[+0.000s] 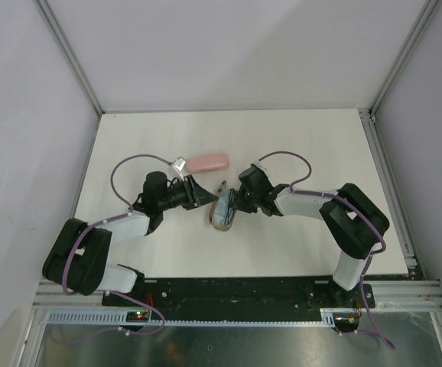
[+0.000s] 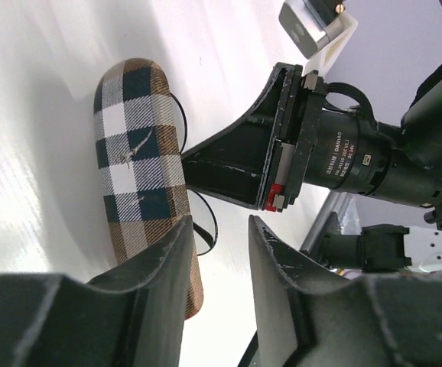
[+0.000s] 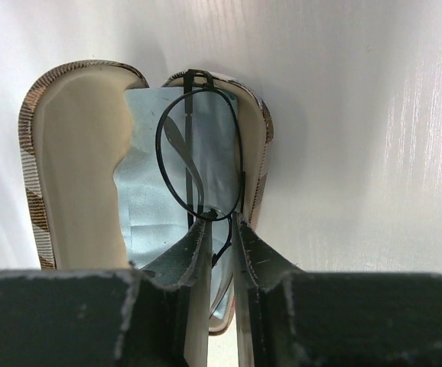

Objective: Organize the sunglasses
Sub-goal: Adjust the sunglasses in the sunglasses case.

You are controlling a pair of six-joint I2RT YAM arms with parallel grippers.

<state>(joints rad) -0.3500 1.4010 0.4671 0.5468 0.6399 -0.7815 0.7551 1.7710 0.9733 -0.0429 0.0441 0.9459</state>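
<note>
Dark wire round-lensed sunglasses (image 3: 198,153) pinched in right gripper (image 3: 221,223) over open plaid oblong case (image 3: 76,153) for stowing; left gripper (image 2: 219,229) half-open, empty.

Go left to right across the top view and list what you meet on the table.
Order: left arm → left claw → checkered case → right arm. The pink case and right claw overlap these, so omitted.
</note>
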